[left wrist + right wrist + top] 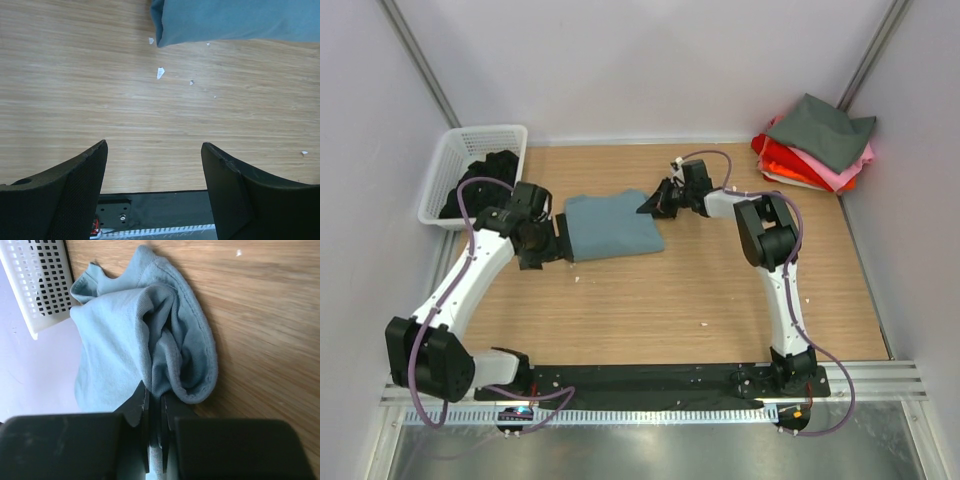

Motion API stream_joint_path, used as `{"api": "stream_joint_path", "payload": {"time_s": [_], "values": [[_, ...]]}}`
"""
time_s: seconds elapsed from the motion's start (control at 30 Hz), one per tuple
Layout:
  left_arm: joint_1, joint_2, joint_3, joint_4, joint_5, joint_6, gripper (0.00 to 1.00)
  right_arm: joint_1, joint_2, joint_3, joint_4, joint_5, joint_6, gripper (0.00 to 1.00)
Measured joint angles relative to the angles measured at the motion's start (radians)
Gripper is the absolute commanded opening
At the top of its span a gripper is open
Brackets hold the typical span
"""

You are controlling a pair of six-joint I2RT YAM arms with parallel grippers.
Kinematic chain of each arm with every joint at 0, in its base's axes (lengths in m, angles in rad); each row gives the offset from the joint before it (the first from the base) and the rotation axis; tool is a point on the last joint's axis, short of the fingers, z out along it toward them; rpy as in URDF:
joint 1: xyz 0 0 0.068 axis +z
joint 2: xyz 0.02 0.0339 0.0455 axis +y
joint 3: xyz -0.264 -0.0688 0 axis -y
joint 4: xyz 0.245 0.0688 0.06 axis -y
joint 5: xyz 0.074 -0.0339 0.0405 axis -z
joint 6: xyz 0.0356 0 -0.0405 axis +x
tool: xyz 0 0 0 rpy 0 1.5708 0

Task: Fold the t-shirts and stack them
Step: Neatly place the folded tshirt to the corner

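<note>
A folded blue-grey t-shirt [612, 226] lies mid-table. My right gripper [652, 204] is at its right edge, shut on a bunched fold of the blue-grey cloth [125, 340]; in the right wrist view the fabric is pinched between the two closed fingers of the gripper [156, 395]. My left gripper [558, 238] sits at the shirt's left edge, open. In the left wrist view its fingers [85, 175] stand wide apart over bare wood with nothing between them, and the shirt's corner [235, 20] is at the top. More t-shirts are stacked at the back right, dark grey [825, 130] over pink [850, 168] and red-orange [785, 160].
A white lattice basket [445, 165] holding black cloth [480, 180] stands at the back left, close to the left arm. Small white scraps [160, 73] lie on the wood near the shirt. A black base plate [650, 380] runs along the near edge. Walls close in both sides.
</note>
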Motion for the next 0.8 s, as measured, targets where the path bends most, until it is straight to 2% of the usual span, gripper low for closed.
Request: {"api": "stream_joint_path", "payload": {"time_s": [0.23, 0.8], "values": [[0.000, -0.152, -0.110, 0.034, -0.047, 0.034, 0.76, -0.026, -0.004, 0.061, -0.076, 0.003, -0.001, 0.01], [0.000, -0.421, -0.136, 0.012, -0.126, 0.028, 0.78, -0.281, -0.025, 0.597, -0.539, 0.103, -0.156, 0.02]]}}
